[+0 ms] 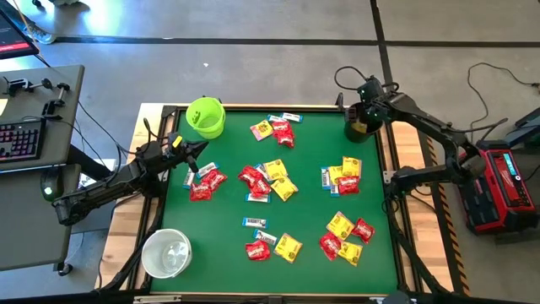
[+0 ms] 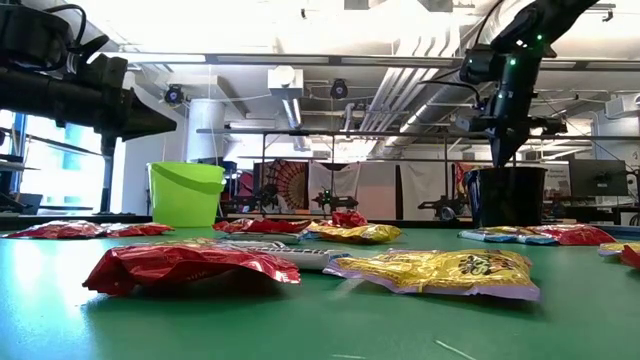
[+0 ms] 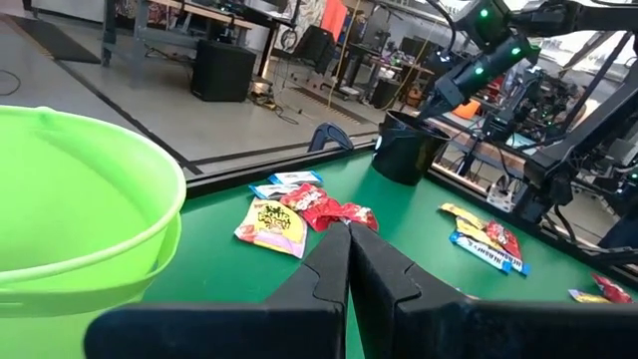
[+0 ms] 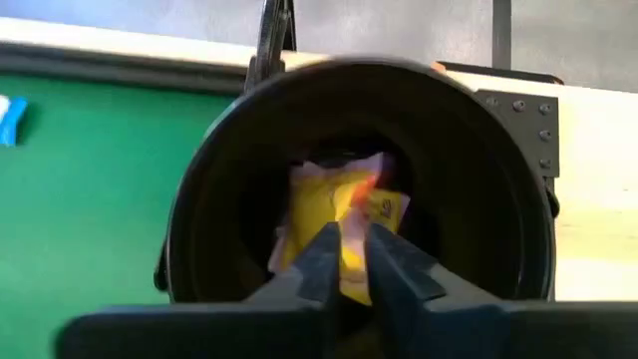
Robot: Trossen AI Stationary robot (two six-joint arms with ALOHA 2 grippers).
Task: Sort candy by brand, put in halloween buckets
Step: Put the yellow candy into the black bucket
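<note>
Red, yellow and white-and-blue candy [image 1: 268,181] lies scattered in clusters over the green table [image 1: 228,211]. The lime green bucket [image 1: 211,128] stands at the far left, the black bucket [image 1: 353,131] at the far right, the white bucket [image 1: 148,245] at the near left. My right gripper [image 4: 351,239] points steeply down into the black bucket's mouth, its fingers a narrow gap apart, well over a yellow packet [image 4: 324,204] inside. My left gripper [image 3: 349,234] is shut and level, holding nothing, beside the green bucket [image 3: 80,199] and above red packets [image 1: 205,186]. My right gripper's fingertips [image 4: 329,244] stand well above the crumpled yellow packet inside the black bucket [image 4: 229,199], coming from above. They do not touch it.
Candy clusters lie at the far middle [image 1: 274,129], the right [image 1: 342,176] and the near right [image 1: 346,236] of the table. A raised black frame [image 1: 278,107] runs round the table. A keyboard desk [image 1: 25,127] stands off the left side, and red equipment [image 1: 498,186] off the right.
</note>
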